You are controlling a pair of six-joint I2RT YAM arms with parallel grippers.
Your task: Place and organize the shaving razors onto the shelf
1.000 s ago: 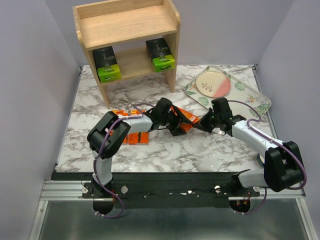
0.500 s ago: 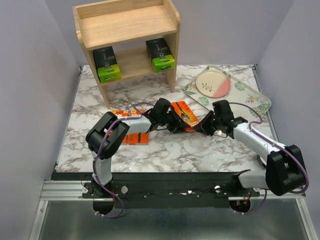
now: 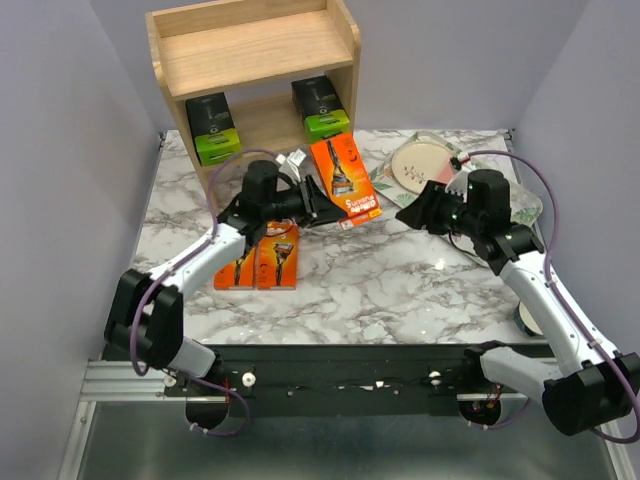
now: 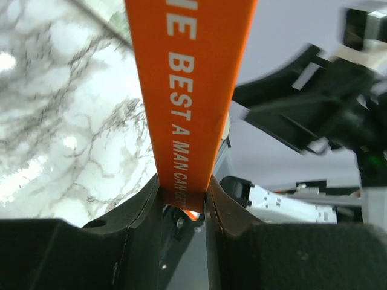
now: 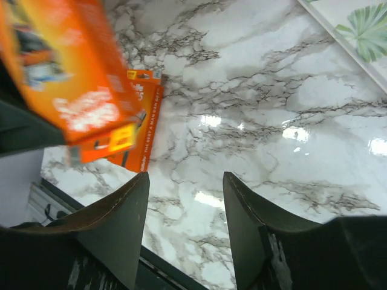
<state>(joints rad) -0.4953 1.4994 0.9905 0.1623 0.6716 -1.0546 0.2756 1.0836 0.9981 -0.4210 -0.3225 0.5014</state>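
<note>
Since a second ago the left gripper [image 4: 183,188] has risen from mid-surface, clamped on the short edge of one orange razor pack [image 3: 344,180], now in the air just before the shelf [image 3: 255,50] at its right front post. The right gripper [image 3: 414,215] has let go and backed off toward the surface's [image 3: 380,290] right edge, jaws apart and empty. The pack looks light, stiff and slick-faced; an edge pinch suits it, though it may pivot.

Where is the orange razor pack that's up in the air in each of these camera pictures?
Top external: orange pack mid-picture, in front of the shelf.
Left wrist: orange pack edge-on, top centre down into the left fingers.
Right wrist: orange pack blurred, upper left.
Shared landmark: the marble tabletop, in all three.
</note>
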